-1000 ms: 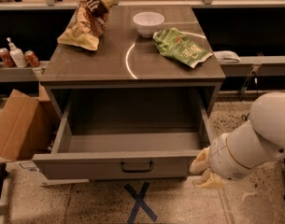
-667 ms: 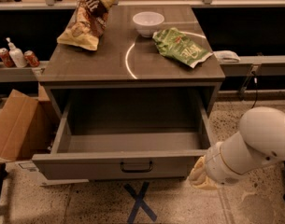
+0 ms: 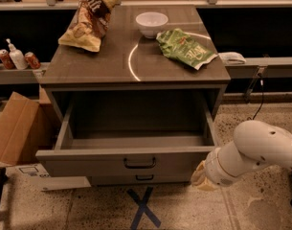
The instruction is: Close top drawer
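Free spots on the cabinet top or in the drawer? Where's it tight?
Cabinet top: bare front strip, bordered behind by the brown chip bag, white bowl and green chip bag. Back half is crowded. Open top drawer: nothing visible inside. Tight beside its front right corner, where the gripper sits.

I see the flat grey-brown wooden cabinet top (image 3: 112, 63) carrying three things. A crumpled yellow-and-brown snack bag (image 3: 90, 20) lies at its back left, and a small round white bowl (image 3: 151, 23) stands at back centre. A crinkled green chip bag (image 3: 185, 47) lies just beside the bowl on the right. My pale gripper (image 3: 200, 176) sits low by the cabinet's front right corner, over the speckled stone floor (image 3: 88, 210).
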`<state>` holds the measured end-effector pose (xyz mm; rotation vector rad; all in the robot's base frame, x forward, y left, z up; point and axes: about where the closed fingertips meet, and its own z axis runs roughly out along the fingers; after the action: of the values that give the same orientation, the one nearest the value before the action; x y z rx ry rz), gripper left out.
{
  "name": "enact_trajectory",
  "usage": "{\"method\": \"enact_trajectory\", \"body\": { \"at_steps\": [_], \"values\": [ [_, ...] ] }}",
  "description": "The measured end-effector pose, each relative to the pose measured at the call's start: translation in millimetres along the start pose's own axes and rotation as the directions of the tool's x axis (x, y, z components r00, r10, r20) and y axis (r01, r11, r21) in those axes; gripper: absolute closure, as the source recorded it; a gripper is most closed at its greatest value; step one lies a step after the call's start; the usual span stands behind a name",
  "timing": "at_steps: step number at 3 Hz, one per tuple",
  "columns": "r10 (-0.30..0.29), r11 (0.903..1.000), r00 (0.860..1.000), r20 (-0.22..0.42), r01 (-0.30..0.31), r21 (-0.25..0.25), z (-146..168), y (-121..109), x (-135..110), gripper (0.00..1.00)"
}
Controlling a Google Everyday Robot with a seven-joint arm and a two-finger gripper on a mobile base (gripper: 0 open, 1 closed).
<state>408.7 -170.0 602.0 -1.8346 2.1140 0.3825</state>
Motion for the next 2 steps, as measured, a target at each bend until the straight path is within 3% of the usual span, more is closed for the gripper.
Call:
{"method": "enact_trajectory", "body": {
  "at_steps": [1,2],
  "values": [
    [-0.001,1.0000,1.000,-0.001,0.001,0.002,0.0,-0.8,0.1,1.00],
    [-0.027,0.9985,0.999,-0.017,0.028,0.046,-5.1,-35.7,8.2,1.00]
  ]
}}
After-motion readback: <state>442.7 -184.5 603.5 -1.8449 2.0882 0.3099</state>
